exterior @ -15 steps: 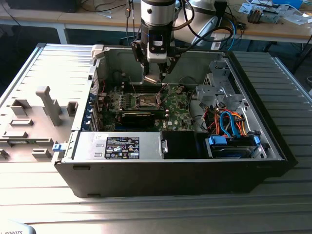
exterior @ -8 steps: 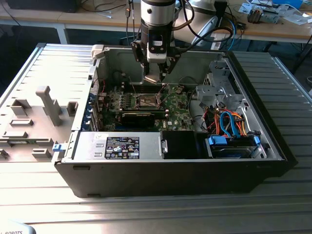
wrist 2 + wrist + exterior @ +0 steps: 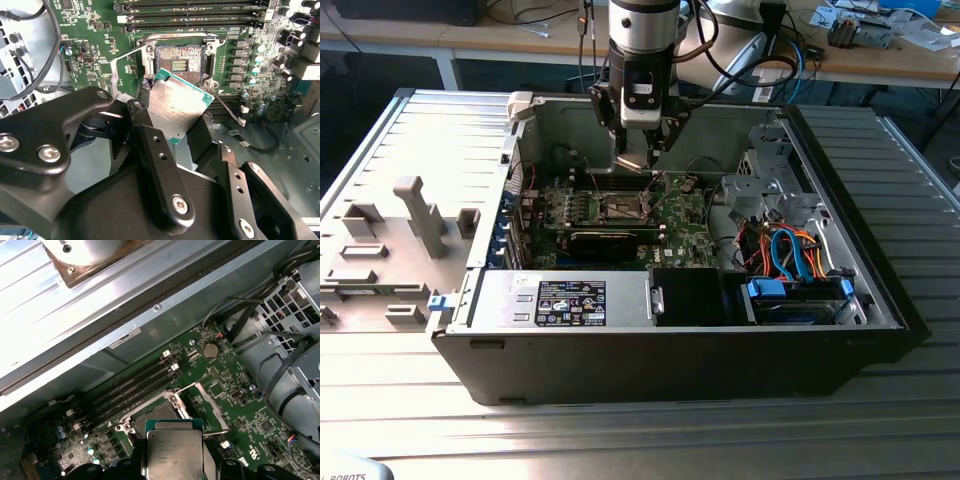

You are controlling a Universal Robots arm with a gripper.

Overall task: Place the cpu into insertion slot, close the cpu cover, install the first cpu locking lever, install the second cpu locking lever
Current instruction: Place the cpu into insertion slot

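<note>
End effector (image 3: pixel 170 114): black fingers (image 3: pixel 155 155) pressed onto two opposite edges of the cpu (image 3: pixel 177 102), silver top up, green rim showing. In ext. view, end effector (image 3: pixel 635 158) points straight down inside the open pc case (image 3: pixel 880 290), hanging above the board.

Cpu (image 3: pixel 174 452) held just over the near edge of the socket (image 3: pixel 180 62), not seated. Dark contact field of the socket (image 3: pixel 159 415) exposed in both wrist views. Can't tell from the wrist views if the cpu sits level or tilted.

Cover (image 3: pixel 211 406) swung open, raised off the board along one side of the socket: thin silvery frame w/ cut-out middle. Same cover (image 3: pixel 113 75) seen beside the socket in second wrist view. Thin wire lever (image 3: pixel 170 36) along the socket edge nearest the memory slots (image 3: pixel 190 15).

Further out:
- green board (image 3: pixel 685 225) w/ a coin battery (image 3: pixel 210 350)
- orange and blue cables (image 3: pixel 790 250) toward ext. view's right
- labelled power supply (image 3: pixel 570 300) at the case front
- case resting on a ribbed metal desk (image 3: pixel 420 400)
- grey blocks (image 3: pixel 420 215) on the desk at ext. view's left, right beside the case
</note>
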